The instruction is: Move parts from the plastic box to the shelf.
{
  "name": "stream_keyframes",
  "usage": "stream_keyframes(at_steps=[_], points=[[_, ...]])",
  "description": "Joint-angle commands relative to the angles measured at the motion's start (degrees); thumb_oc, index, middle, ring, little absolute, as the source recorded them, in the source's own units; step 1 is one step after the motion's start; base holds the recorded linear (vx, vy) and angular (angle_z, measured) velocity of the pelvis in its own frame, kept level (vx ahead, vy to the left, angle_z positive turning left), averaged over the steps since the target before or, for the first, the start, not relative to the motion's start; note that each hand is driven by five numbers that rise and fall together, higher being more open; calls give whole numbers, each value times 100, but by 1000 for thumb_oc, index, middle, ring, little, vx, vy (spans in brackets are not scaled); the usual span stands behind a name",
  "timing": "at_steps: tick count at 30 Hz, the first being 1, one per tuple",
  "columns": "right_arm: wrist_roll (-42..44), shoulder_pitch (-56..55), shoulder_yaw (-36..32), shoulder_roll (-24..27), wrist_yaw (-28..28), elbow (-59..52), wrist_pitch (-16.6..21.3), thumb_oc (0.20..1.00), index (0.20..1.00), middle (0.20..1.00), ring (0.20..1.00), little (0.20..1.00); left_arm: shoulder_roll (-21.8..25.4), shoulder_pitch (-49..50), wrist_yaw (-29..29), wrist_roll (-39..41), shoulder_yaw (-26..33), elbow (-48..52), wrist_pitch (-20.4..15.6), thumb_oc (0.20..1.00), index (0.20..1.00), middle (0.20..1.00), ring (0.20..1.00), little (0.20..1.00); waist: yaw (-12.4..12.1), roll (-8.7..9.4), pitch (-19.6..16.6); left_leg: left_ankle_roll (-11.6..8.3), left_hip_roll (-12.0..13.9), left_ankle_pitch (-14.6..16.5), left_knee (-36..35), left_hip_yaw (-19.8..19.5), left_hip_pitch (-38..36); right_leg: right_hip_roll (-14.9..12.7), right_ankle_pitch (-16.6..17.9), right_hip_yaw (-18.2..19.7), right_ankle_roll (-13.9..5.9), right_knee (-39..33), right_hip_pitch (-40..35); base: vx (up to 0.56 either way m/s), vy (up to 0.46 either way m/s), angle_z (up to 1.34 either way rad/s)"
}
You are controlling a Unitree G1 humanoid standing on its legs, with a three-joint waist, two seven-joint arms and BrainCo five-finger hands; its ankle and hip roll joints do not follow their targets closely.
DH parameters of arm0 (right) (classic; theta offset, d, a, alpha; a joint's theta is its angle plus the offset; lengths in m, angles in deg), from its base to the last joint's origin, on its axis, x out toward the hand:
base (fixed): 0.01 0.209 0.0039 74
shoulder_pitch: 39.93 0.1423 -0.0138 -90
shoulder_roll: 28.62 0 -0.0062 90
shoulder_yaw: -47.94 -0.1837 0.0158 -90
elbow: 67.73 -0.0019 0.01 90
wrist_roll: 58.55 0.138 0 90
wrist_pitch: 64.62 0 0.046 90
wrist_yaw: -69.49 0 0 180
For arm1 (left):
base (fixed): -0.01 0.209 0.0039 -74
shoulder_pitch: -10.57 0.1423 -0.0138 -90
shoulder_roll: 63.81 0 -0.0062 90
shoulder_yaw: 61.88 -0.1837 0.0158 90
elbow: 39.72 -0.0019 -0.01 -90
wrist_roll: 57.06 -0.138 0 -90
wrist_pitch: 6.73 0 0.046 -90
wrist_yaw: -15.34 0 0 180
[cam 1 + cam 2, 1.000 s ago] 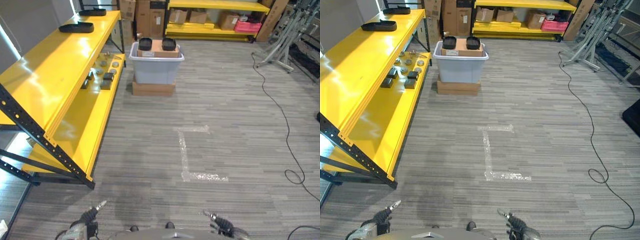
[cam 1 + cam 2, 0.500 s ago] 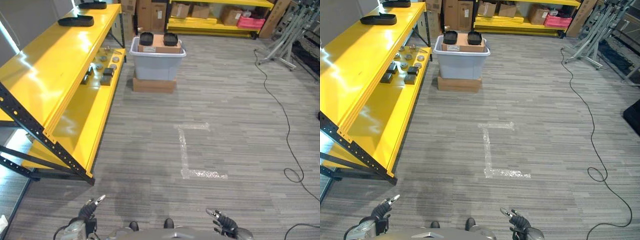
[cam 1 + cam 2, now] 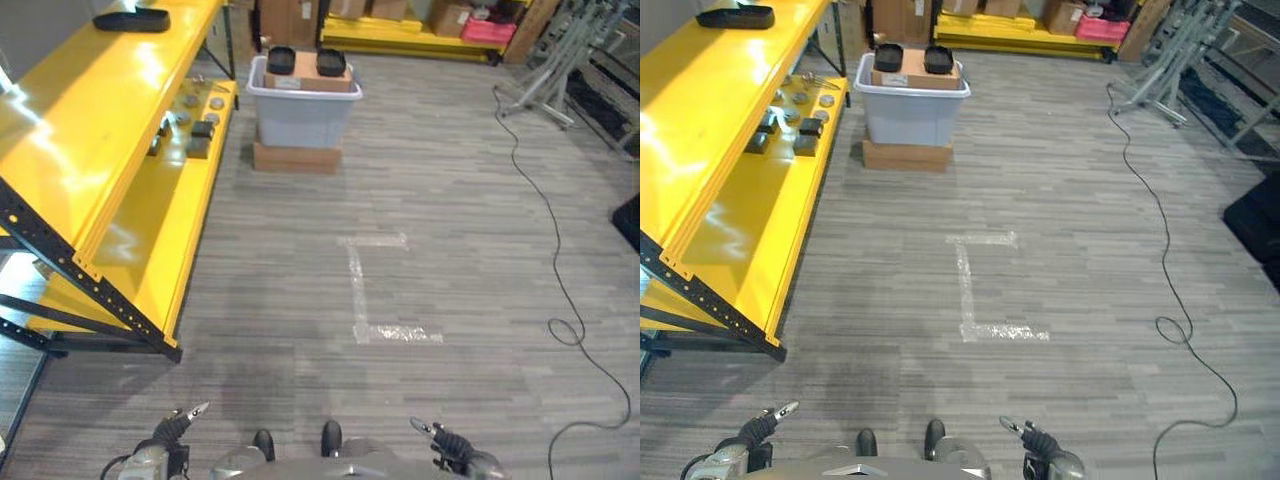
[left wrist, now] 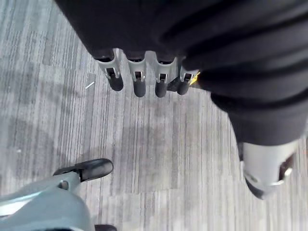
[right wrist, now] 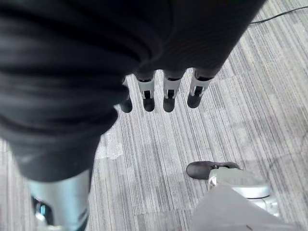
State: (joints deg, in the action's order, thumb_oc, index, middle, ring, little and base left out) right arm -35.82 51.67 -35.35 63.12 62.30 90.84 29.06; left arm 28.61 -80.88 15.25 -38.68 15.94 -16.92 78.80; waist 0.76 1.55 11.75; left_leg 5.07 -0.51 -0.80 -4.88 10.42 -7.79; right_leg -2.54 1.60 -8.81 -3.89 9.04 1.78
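The grey plastic box stands on a flat cardboard box across the floor, beside the end of the yellow shelf. A cardboard sheet with two black trays lies across the top of the plastic box. Several small metal and dark parts lie on the shelf's lower board, and a black tray rests on its top board. My left hand and right hand hang low over the floor, far from the box. Both are open with straight fingers and hold nothing.
A C-shaped tape mark is stuck to the floor between me and the box. Metal stands are at the back right. A far yellow rack holds cardboard boxes. A dark object sits at the right edge.
The camera has tipped down and shifted a little, so the whole scene slid in the picture. Both hands stay low at my sides, open as before.
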Motion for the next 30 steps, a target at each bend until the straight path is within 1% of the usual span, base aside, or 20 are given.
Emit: stream_keyframes(at_steps=[1,3,4,5,6,8,13,14,16,18,20,21,22,23,24,25,27,28,29,30], points=[[-193,142,298,12,-85,144,45,1000,1000,1000,1000,1000,107,-166,-211,-80,-68,-115,-98,1000,1000,1000,1000,1000,17,-104,49,62,-44,836,394,48,53,-536,-97,-84,-475,482,91,129,-64,-24],[-228,138,333,-5,-78,173,4,1000,1000,1000,1000,1000,129,-187,-242,-32,-53,-99,-108,1000,1000,1000,1000,1000,39,-91,67,5,-53,856,402,75,15,-560,5,-185,-493,197,136,133,-85,-21],[-252,122,354,-20,-64,217,-23,1000,1000,1000,1000,1000,144,-205,-245,-4,-42,-63,-99,1000,1000,1000,1000,1000,95,-59,87,-32,-92,936,401,73,-65,-591,241,-195,-573,-88,349,149,-92,-17],[-257,115,356,-24,-58,236,-45,1000,1000,1000,1000,1000,147,-212,-242,6,-41,-49,-97,1000,1000,1000,1000,1000,122,-57,98,-41,-96,974,403,70,-98,-596,319,-185,-605,-148,419,229,-157,-27],[-340,77,333,-37,-50,274,-48,1000,1000,1000,1000,1000,150,-237,-208,53,-40,-40,-117,1000,1000,1000,1000,1000,224,-68,139,-56,-96,1047,379,75,-215,-591,448,-136,-651,-200,675,218,-161,-20],[-400,1,294,-42,-90,346,-92,1000,1000,1000,1000,1000,111,-273,-188,168,-57,-44,-141,1000,1000,1000,1000,1000,336,-81,152,-78,-85,1123,388,90,-333,-563,453,-104,-639,-174,801,266,-207,4],[-330,-86,256,0,-72,428,-90,1000,1000,1000,1000,1000,-56,-271,-328,512,-53,-43,-204,1000,1000,1000,1000,1000,375,-119,27,-192,109,1148,641,49,-334,-384,-42,-157,-246,-242,420,224,-243,24],[-296,-88,247,15,-71,425,-69,1000,1000,1000,1000,1000,-108,-257,-349,637,-34,-48,-174,1000,1000,1000,1000,1000,368,-111,-10,-241,167,1149,854,14,-314,-339,-118,-166,-147,-285,298,249,-259,24],[-335,-61,253,56,-72,354,-96,1000,1000,1000,1000,1000,-195,-240,-336,657,8,-47,-164,1000,1000,1000,1000,1000,322,-77,-18,-346,265,898,1611,-59,-53,-280,-204,-174,1,-374,109,205,-244,10],[-474,-16,289,120,-28,268,-12,1000,1000,1000,1000,1000,-286,-229,-334,721,61,-35,-157,1000,1000,1000,1000,1000,245,-14,37,-486,369,502,2645,-90,421,-235,-289,-142,170,-480,-79,139,-207,-3],[-462,12,319,193,45,180,-3,1000,1000,1000,1000,1000,-332,-250,-345,711,66,17,-92,1000,1000,1000,1000,1000,166,55,115,-577,504,243,3370,-88,975,-218,-332,-155,292,-580,-255,116,-181,-14],[-398,35,319,256,98,148,-16,1000,1000,1000,1000,1000,-364,-268,-315,679,69,37,-29,1000,1000,1000,1000,1000,119,60,159,-594,588,216,3518,-67,1282,-191,-375,-178,331,-621,-351,309,-126,1],[-232,108,244,329,183,164,29,1000,1000,1000,1000,1000,-429,-234,-228,516,77,-42,-15,1000,1000,1000,1000,1000,35,46,195,-572,585,312,2927,72,1378,-181,-461,-185,281,-673,-492,355,-23,5],[-136,151,207,351,182,171,58,1000,1000,1000,1000,1000,-456,-194,-223,457,54,-87,-67,1000,1000,1000,1000,1000,-17,39,222,-556,500,338,2558,54,1315,-180,-468,-169,237,-700,-549,281,33,14],[-136,151,207,351,182,171,58,1000,1000,1000,1000,1000,-456,-194,-223,457,54,-87,-67,1000,1000,1000,1000,1000,-17,39,222,-556,500,338,2558,54,1315,-180,-468,-169,237,-700,-549,413,151,-15],[-95,200,194,408,144,80,14,1000,1000,1000,1000,1000,-485,10,-245,575,1,-164,-215,1000,1000,1000,1000,1000,-272,-86,277,-742,243,-121,1147,-400,1436,1,-555,24,163,-800,-792,452,160,-14],[-205,173,227,463,33,94,16,1000,1000,1000,1000,1000,-474,154,-231,527,27,-191,-345,1000,1000,1000,1000,1000,-508,-156,353,-942,211,-680,602,-649,1793,175,-679,134,218,-908,-1082,485,164,-14],[-214,165,254,479,-29,126,13,1000,1000,1000,1000,1000,-461,208,-193,469,59,-199,-376,1000,1000,1000,1000,1000,-606,-175,384,-1000,230,-827,542,-612,1976,223,-800,135,257,-893,-1222,288,109,-13],[-209,162,262,479,-40,135,14,1000,1000,1000,1000,1000,-458,223,-183,448,72,-199,-382,1000,1000,1000,1000,1000,-624,-176,388,-1007,235,-846,563,-603,2018,228,-838,129,264,-877,-1251,253,156,-9],[-220,169,289,460,-67,167,-5,1000,1000,1000,1000,1000,-439,257,-158,383,105,-190,-364,1000,1000,1000,1000,1000,-651,-179,362,-958,252,-745,583,-424,2021,207,-946,74,259,-817,-1301,196,169,-20]])
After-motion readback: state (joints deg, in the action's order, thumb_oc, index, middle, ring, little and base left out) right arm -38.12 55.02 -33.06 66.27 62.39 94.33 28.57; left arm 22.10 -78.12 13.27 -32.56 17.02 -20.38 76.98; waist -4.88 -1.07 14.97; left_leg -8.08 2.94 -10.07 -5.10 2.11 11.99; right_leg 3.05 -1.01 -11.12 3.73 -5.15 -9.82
